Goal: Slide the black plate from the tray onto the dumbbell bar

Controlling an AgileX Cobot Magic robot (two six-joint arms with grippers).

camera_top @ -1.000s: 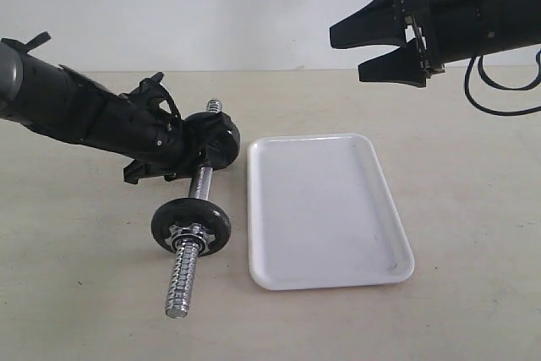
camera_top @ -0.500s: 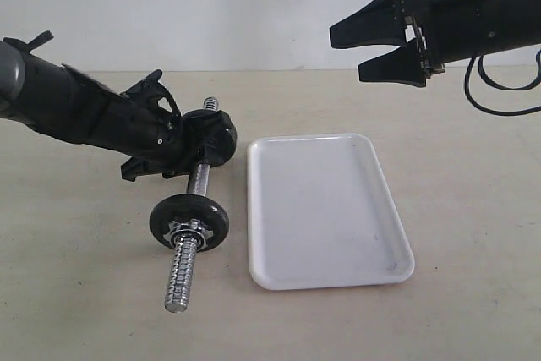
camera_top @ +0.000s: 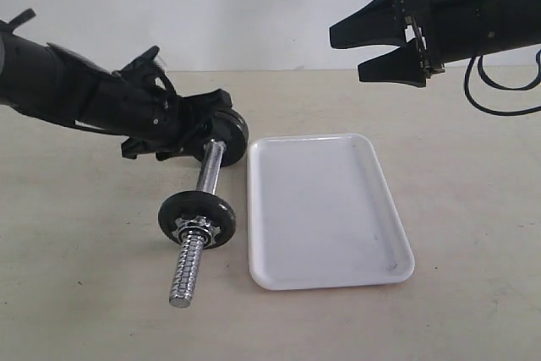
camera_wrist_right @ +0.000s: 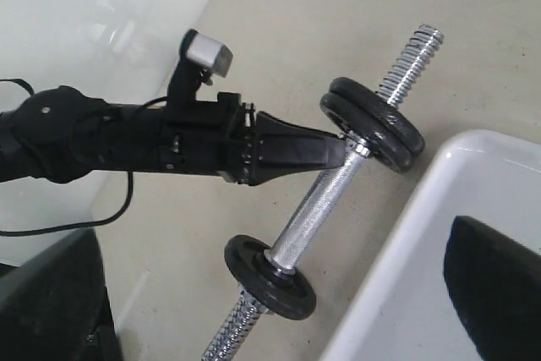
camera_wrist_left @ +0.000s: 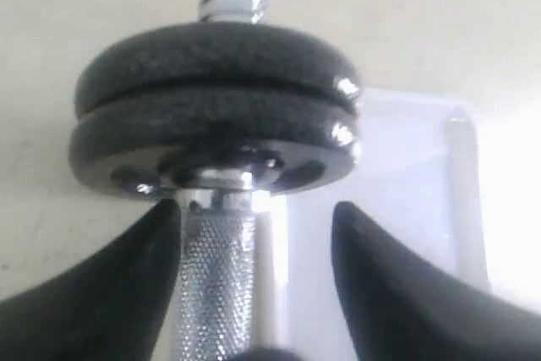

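One bar [camera_top: 209, 172] on worktop [camera_top: 84, 293] beside one white tray [camera_top: 325, 209], carrying three black plates: two stacked [camera_wrist_left: 211, 99], one apart [camera_top: 196, 217]. Two pincers spread: left pincer [camera_wrist_left: 255, 210] straddling bar, right pincer [camera_top: 348, 57] aloft.

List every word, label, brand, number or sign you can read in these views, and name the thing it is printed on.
None can be read. The tray is plain white, the dumbbell bar is bare chrome, and the black plates show only shiny spots in the left wrist view, no legible marks. The robot arms carry no readable labels.
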